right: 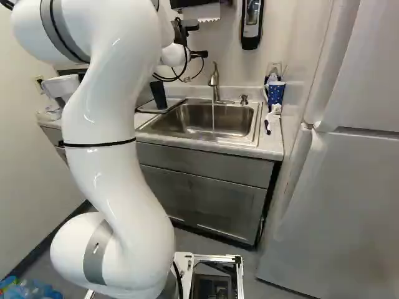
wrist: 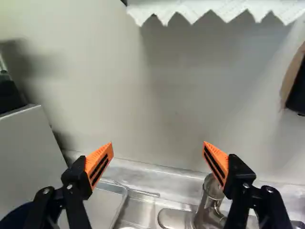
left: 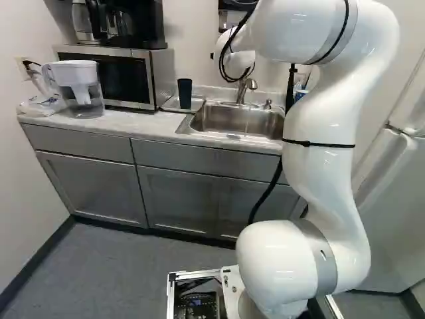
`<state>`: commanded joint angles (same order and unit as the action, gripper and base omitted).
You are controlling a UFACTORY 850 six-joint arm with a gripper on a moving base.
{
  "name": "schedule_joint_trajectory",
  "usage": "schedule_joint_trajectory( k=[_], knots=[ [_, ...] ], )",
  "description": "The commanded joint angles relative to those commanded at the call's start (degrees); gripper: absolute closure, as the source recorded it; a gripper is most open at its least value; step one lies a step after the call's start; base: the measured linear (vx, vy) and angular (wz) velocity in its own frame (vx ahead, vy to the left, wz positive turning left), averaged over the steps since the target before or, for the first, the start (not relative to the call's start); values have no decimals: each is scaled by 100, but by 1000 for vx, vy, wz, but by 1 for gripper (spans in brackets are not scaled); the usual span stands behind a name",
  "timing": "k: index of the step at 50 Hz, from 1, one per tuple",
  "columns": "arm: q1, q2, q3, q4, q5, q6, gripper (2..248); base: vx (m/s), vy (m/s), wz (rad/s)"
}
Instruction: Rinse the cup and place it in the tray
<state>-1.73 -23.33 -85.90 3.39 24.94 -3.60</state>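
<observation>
In the right base view my gripper (right: 201, 40) is up by the wall, above and left of the faucet (right: 214, 81). The wrist view shows the gripper (wrist: 158, 149) open, its orange pads wide apart with only wall, counter edge, sink and faucet behind the gap. The dark blue cup (left: 184, 93) stands upright on the metal tray (left: 197, 104) left of the sink (left: 239, 122). In the wrist view a dark blue rounded edge (wrist: 15, 215), likely the cup, shows beside one finger, near the tray (wrist: 104, 202). A thin stream of water (right: 212, 118) falls from the faucet into the sink.
Left of the tray stand a microwave (left: 123, 76) and a water pitcher (left: 80, 90). Right of the sink are a spotted mug (right: 275, 93) and a brush (right: 272, 118). A refrigerator (right: 336, 205) flanks the counter. Paper towel (wrist: 214, 9) hangs ahead of the gripper.
</observation>
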Motion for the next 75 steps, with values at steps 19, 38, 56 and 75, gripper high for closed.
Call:
schedule_joint_trajectory(
  k=[19, 38, 56, 75],
  knots=[
    [-236, -206, -247, 0, 0, 0, 3, 0, 0, 0],
    [-261, -358, -431, 0, 0, 0, 3, 0, 0, 0],
    [-261, -358, -431, 0, -180, 0, 3, 0, 0, 0],
    [-261, -358, -431, 0, -418, 0, 3, 0, 0, 0]
  ],
)
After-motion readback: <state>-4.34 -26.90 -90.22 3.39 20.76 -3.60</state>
